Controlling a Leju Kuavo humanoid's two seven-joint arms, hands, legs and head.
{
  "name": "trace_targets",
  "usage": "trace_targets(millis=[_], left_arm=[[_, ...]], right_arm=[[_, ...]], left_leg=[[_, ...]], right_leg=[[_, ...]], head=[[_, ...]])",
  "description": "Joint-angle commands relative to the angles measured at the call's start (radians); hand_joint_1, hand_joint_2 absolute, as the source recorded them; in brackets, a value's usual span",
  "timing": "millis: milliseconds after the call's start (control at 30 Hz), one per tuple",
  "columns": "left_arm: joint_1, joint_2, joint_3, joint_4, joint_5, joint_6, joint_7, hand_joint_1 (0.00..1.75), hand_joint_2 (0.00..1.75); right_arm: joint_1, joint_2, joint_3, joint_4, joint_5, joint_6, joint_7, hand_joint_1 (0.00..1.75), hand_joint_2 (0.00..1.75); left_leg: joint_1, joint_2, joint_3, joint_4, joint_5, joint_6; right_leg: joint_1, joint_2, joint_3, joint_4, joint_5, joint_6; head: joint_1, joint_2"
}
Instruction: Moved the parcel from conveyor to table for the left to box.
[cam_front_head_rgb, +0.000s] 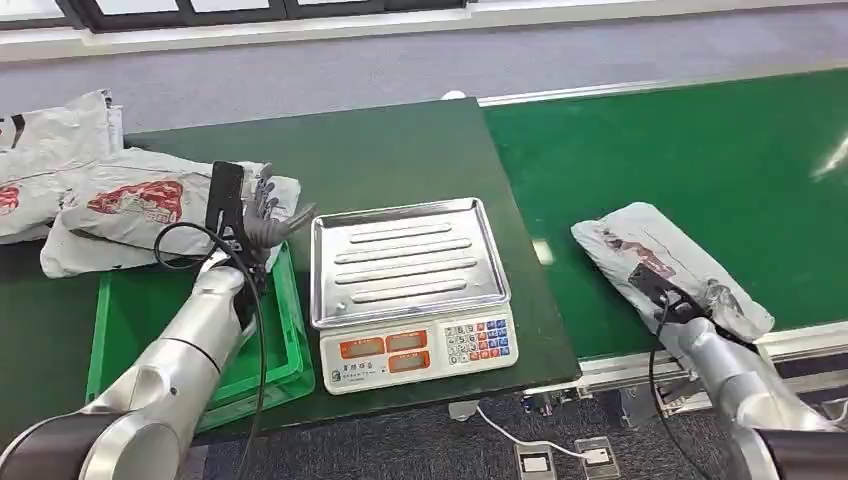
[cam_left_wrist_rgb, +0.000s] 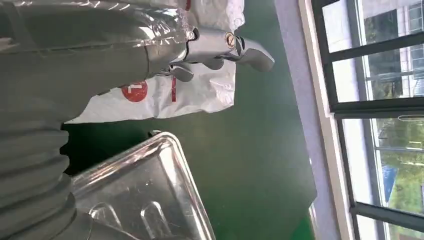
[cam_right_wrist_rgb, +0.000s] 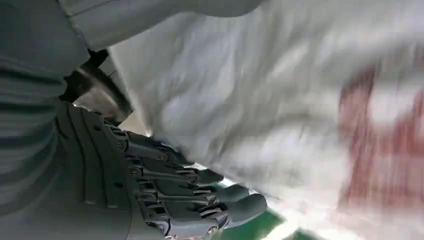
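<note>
Parcel (cam_front_head_rgb: 668, 262), a grey-white plastic mailer bag, lies on the green conveyor (cam_front_head_rgb: 700, 150) near its front edge, well apart from the scale (cam_front_head_rgb: 410, 290) on the dark tabletop (cam_front_head_rgb: 400, 150). I have my right hand (cam_front_head_rgb: 668, 295) at the parcel's near end. In the right wrist view the bag (cam_right_wrist_rgb: 280, 110) lies across the hand, with the dark fingers (cam_right_wrist_rgb: 200, 200) curled beneath its edge. I judge this a grasp from below, suited to a limp bag that would sag out of a pinch, though the blur leaves me unable to confirm how firm the hold is.

My left hand (cam_front_head_rgb: 262, 215) hovers over the far edge of the green crate (cam_front_head_rgb: 150, 330), fingers spread and holding nothing. I judge it is parked there ready to receive the parcel and drop it into the crate. Other bags (cam_front_head_rgb: 130, 215) lie on the tabletop behind the crate.

Writing: the parcel carries a dark label and reddish print, too small to read. The bag in the left wrist view (cam_left_wrist_rgb: 165, 90) shows a red round mark with a white character I cannot make out. The scale has orange display windows and a coloured keypad; its wording is illegible.
</note>
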Motion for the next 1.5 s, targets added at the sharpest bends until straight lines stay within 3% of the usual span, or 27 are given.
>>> trace_targets(millis=[33,667,700,1500], left_arm=[[-0.022,0.030,-0.039,0.036,0.003,-0.012,0.004,0.00,1.75],[-0.022,0.029,-0.046,0.036,0.000,-0.016,0.006,0.00,1.75],[-0.016,0.023,-0.052,0.038,-0.003,-0.017,0.007,0.00,1.75],[-0.022,0.007,-0.063,0.034,-0.003,-0.014,0.007,0.00,1.75]], right_arm=[[0.047,0.125,-0.143,0.008,-0.029,0.007,-0.064,0.00,1.75],[0.062,0.130,-0.183,0.005,-0.050,-0.018,-0.097,0.00,1.75],[0.079,0.130,-0.201,-0.001,-0.063,-0.024,-0.122,1.75,1.75],[0.083,0.129,-0.258,-0.029,-0.047,-0.049,-0.166,1.75,1.75]], left_leg=[[0.001,0.003,0.003,-0.001,-0.001,-0.001],[0.001,0.002,0.003,0.000,-0.001,-0.001],[0.002,0.002,0.005,-0.002,-0.001,-0.001],[0.001,0.002,0.005,-0.001,-0.001,0.000]], right_leg=[[0.001,0.003,0.002,-0.001,0.000,-0.001],[0.002,0.003,0.003,-0.002,0.000,-0.001],[0.002,0.004,0.004,-0.003,0.000,-0.001],[0.002,0.002,0.006,-0.003,0.000,-0.001]], head=[[0.000,0.000],[0.000,0.000],[0.000,0.000],[0.000,0.000]])
